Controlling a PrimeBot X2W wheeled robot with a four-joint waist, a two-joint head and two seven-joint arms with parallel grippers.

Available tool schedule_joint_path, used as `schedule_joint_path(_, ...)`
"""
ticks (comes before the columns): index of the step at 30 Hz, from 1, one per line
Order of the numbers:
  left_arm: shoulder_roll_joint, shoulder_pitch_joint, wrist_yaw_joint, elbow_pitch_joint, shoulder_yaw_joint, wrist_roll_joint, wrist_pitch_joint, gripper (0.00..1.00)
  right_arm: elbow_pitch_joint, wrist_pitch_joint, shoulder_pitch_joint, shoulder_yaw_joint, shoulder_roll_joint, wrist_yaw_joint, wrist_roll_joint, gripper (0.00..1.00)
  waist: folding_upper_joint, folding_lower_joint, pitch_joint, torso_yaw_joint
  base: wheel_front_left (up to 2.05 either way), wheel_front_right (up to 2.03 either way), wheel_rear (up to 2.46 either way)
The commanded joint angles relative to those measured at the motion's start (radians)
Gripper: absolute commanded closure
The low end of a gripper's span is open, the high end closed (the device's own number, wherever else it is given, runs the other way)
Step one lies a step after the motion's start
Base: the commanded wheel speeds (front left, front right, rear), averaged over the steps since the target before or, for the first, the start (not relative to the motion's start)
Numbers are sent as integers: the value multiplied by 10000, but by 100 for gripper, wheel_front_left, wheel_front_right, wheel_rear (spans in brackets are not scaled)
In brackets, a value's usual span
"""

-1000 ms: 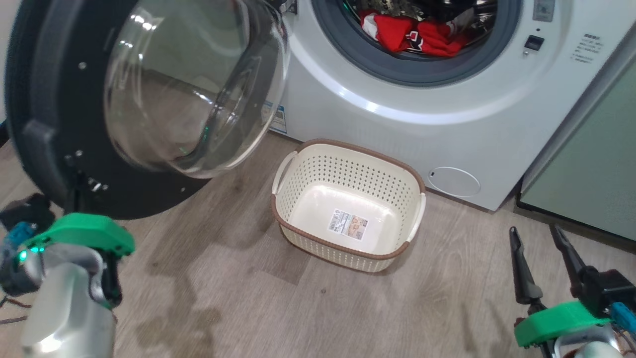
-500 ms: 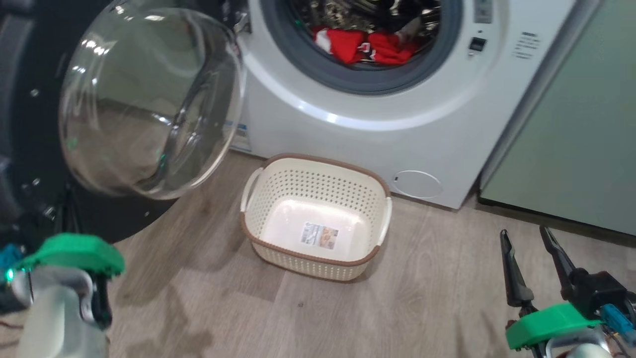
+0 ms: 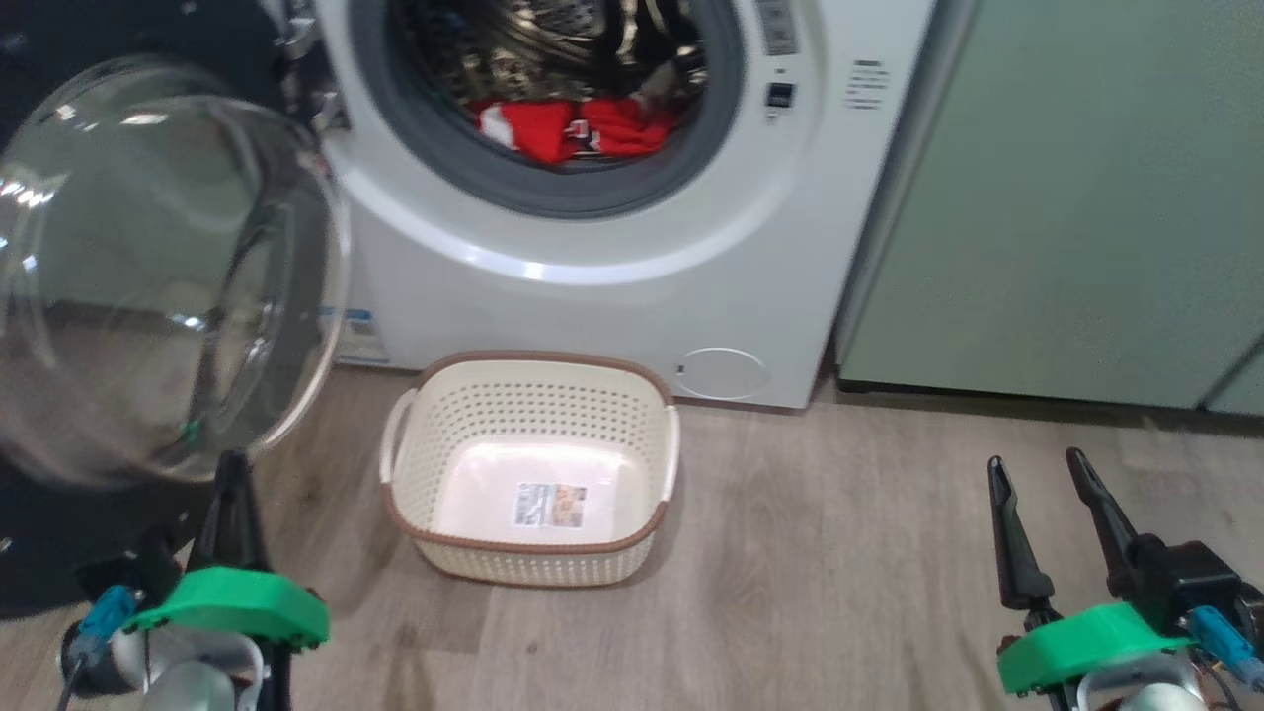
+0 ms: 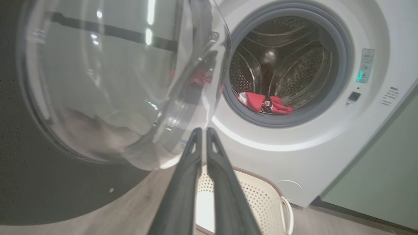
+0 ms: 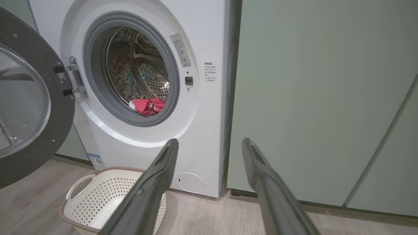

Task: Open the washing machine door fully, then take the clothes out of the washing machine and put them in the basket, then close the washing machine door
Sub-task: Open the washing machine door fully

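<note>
The white washing machine (image 3: 612, 247) stands with its door (image 3: 148, 267) swung wide to the left, the clear bowl facing me. The red clothes (image 3: 573, 128) lie at the front of the steel drum, also seen as the clothes (image 4: 261, 101) and the clothes (image 5: 145, 105). The cream basket (image 3: 538, 357) sits with nothing in it on the floor below the drum mouth. My left gripper (image 3: 233, 462) is shut on nothing, just under the door's bowl (image 4: 114, 81); its tips (image 4: 202, 130) touch each other. My right gripper (image 3: 1032, 464) stands open low at the right, far from the basket, its fingers wide apart (image 5: 210, 142).
Pale green cabinets (image 3: 1066, 197) stand right of the machine. A small round white cover (image 3: 724, 372) sits low on the machine's front. Bare wood floor (image 3: 839, 553) lies between the basket and my right gripper. The open door (image 5: 26, 104) takes up the left side.
The head camera has swung, so the machine, door and basket have slid left in its view. My left gripper's shut fingers now show below the door's bowl. The right gripper stays open.
</note>
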Motion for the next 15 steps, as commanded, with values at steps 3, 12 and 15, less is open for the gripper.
schedule_joint_path(3, 86, -400, -138, -286, 14, 145, -64, 44, -431, -93, -268, 121, -47, -7, 29, 0, 0, 0, -34, -648, 0, 0, 0)
schedule_joint_path(12, 66, -439, -216, -462, -175, 332, -64, 0, -532, -93, -320, 81, -2, -7, 26, 0, 0, 0, 117, -1690, 0, 0, 0)
schedule_joint_path(15, 63, -428, -223, -424, -132, 405, -64, 0, -554, -93, -326, 78, 6, -7, 32, 0, 0, 0, 147, -1923, 0, 0, 0)
